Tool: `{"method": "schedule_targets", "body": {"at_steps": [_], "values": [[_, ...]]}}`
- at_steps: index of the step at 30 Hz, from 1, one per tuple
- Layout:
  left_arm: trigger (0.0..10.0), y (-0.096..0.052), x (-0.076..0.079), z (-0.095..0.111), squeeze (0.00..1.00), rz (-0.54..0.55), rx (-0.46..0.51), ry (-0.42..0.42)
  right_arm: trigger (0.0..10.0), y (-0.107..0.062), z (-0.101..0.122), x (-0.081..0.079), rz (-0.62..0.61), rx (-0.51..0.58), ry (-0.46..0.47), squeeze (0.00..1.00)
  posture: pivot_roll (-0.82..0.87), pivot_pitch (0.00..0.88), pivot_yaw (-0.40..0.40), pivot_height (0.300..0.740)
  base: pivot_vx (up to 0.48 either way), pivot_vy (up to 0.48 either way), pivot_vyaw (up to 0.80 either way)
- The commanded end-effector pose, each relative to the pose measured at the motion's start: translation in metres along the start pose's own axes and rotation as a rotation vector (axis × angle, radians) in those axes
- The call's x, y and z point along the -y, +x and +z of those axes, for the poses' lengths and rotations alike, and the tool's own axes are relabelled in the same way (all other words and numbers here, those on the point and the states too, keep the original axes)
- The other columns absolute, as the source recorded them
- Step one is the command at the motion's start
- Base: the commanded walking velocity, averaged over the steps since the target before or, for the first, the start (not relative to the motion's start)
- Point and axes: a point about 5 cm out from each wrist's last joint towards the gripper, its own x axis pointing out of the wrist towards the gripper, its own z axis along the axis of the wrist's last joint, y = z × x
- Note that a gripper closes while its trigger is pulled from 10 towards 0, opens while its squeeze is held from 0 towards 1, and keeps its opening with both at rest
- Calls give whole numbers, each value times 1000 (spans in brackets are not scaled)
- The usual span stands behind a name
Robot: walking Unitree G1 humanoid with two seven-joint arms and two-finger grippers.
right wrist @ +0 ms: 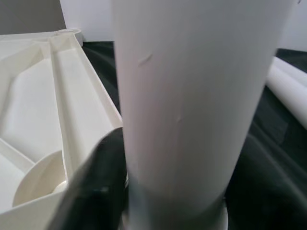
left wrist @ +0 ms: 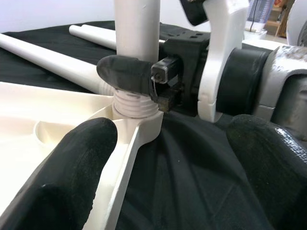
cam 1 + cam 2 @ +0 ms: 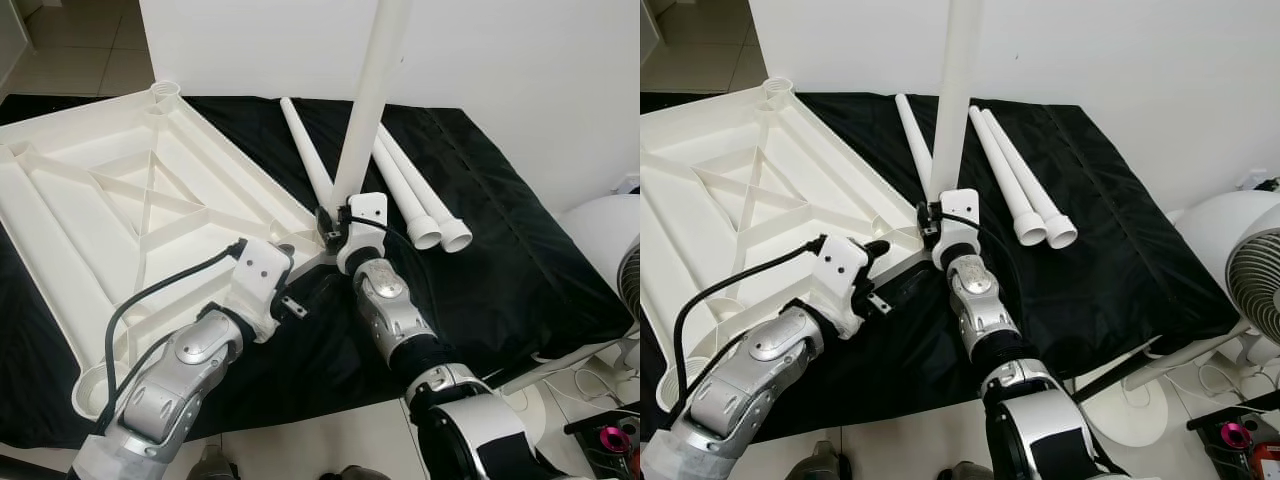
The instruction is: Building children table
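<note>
The white tabletop (image 3: 100,200) lies upside down on a black cloth (image 3: 500,250). A white leg (image 3: 370,90) stands upright in its near corner socket (image 2: 134,103), threaded end showing just above the socket. My right gripper (image 3: 335,225) is shut on the leg's base; one black finger (image 2: 127,74) presses against it, and the finger (image 1: 96,187) shows beside the leg (image 1: 192,96). My left gripper (image 3: 298,280) is open at the same corner, one finger (image 2: 72,172) over the tabletop rim and the other (image 2: 268,163) over the cloth. Three loose legs lie behind: one (image 3: 305,150) and a pair (image 3: 415,195).
A white wall (image 3: 250,40) rises right behind the cloth. A white fan (image 3: 625,260) stands at the right, with cables and a pink device (image 3: 615,438) on the floor below it. Tiled floor (image 3: 80,50) shows at the far left.
</note>
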Motion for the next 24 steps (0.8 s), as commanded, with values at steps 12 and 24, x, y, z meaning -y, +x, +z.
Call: {"method": "schedule_targets", "body": {"at_steps": [12, 24], "values": [[10000, -2, 1, 4, 0, -53, 8, 5, 10000, -19, -2, 12, -14, 51, 19, 1000, 58, 69, -117, 740, 0, 0, 0], [10000, -5, -31, 7, 0, 80, -1, 25, 10000, -61, -3, 28, 57, 142, 11, 0, 34, 79, -107, 740, 0, 0, 0]]}}
